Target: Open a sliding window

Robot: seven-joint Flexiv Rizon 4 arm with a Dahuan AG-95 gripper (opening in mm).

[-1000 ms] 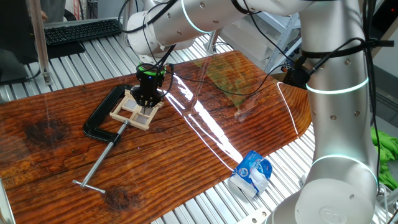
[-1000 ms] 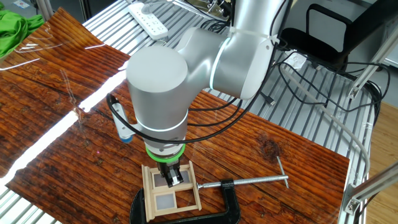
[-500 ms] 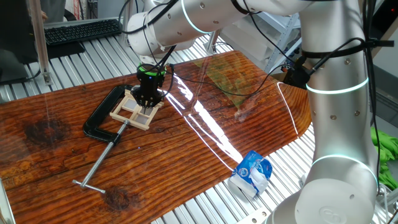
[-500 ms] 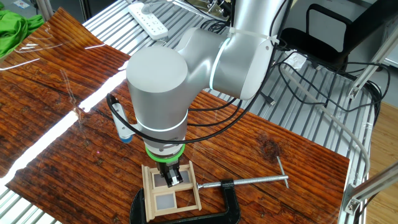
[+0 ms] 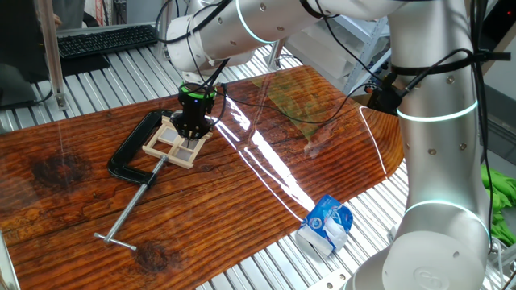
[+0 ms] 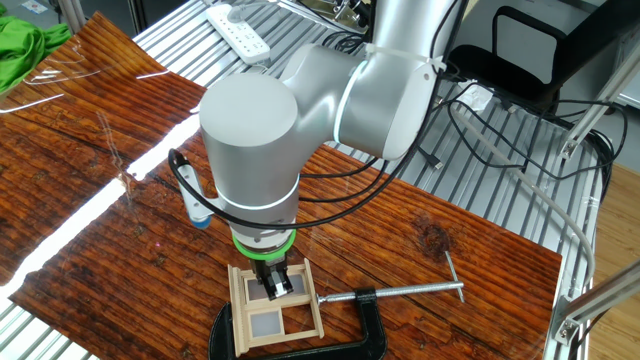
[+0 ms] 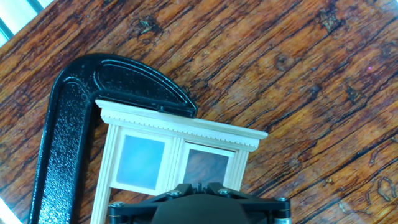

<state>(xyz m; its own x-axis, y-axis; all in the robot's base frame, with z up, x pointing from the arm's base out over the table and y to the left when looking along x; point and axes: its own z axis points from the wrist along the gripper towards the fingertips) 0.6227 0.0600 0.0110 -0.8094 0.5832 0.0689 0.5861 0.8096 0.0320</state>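
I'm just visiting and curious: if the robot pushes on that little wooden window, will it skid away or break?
The sliding window probably won't skid: a black C-clamp lying flat on the wooden table grips its frame from the sides. Its pale bars look thin, so I'd guess it is light and somewhat fragile under hard pressing. The closed gripper points down onto one pane, so likely only that sash gives.

My arm reaches out from its silver column and bends at a large rounded joint, the wrist dropping vertically. The black hand (image 5: pixel 193 129) points straight down, green ring above it, fingers (image 6: pixel 274 287) drawn fully together at the tips.
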